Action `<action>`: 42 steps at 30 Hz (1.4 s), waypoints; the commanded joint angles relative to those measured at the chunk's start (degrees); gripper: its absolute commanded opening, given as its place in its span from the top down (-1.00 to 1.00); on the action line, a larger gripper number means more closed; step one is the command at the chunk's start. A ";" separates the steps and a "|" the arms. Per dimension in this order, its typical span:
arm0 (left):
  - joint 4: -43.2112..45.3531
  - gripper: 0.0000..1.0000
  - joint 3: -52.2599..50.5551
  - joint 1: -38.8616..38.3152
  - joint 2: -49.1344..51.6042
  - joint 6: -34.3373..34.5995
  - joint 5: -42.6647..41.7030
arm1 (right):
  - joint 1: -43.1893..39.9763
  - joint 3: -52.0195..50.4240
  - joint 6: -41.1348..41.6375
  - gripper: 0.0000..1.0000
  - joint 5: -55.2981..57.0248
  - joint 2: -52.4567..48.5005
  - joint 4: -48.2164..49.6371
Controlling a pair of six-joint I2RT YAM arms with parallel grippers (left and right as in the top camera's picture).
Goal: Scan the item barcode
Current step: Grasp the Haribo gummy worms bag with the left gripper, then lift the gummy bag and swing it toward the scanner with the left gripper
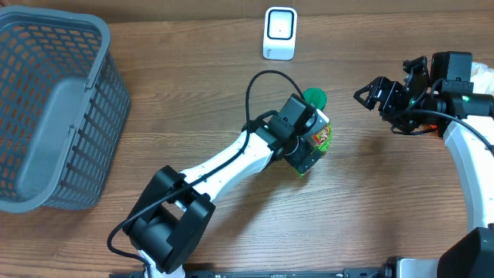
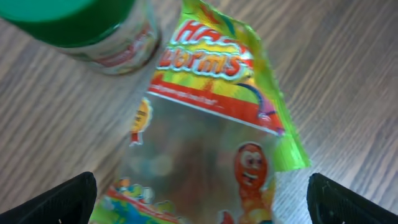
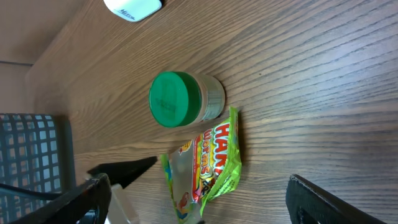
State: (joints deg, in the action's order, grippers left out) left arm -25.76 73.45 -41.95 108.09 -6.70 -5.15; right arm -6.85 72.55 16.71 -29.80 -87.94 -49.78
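The item is a green, yellow and red gummy worms bag (image 1: 323,139) lying flat on the wooden table. My left gripper (image 1: 313,147) hangs right over it, open, with a black finger on each side of the bag (image 2: 205,118) and nothing pinched; the left gripper (image 2: 202,202) looks down at a slant on the bag's clear window. My right gripper (image 1: 375,96) stands open off to the right, well apart from the bag (image 3: 202,162); the right gripper (image 3: 199,199) holds nothing. A white scanner (image 1: 279,33) sits at the table's far edge. No barcode shows on the bag's upper face.
A jar with a green lid (image 1: 314,97) stands just behind the bag, close to its top edge (image 2: 93,31) (image 3: 180,99). A grey plastic basket (image 1: 54,116) fills the left of the table. The scanner (image 3: 134,6) shows at the top of the right wrist view.
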 commanded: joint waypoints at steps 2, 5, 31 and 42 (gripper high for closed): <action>-0.35 -1.00 0.90 -0.55 0.66 -3.65 -1.05 | 0.04 -0.17 -0.04 -0.81 -0.35 1.38 0.00; -0.85 -1.00 0.90 -0.50 1.14 -5.07 -0.79 | 0.04 -0.17 -0.04 -0.81 -0.37 1.38 -0.37; 2.69 -0.89 0.92 1.92 6.54 -6.19 -5.22 | 0.04 -0.17 -0.07 -0.81 -1.42 1.60 -0.87; 3.23 -0.89 0.92 1.92 7.74 -6.12 -5.46 | 0.04 -0.17 -0.07 -0.81 -1.42 1.60 -0.85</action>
State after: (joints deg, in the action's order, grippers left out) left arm -22.70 73.47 -40.14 113.84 -12.05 -9.32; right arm -6.87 72.55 16.69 -30.28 -87.94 -50.68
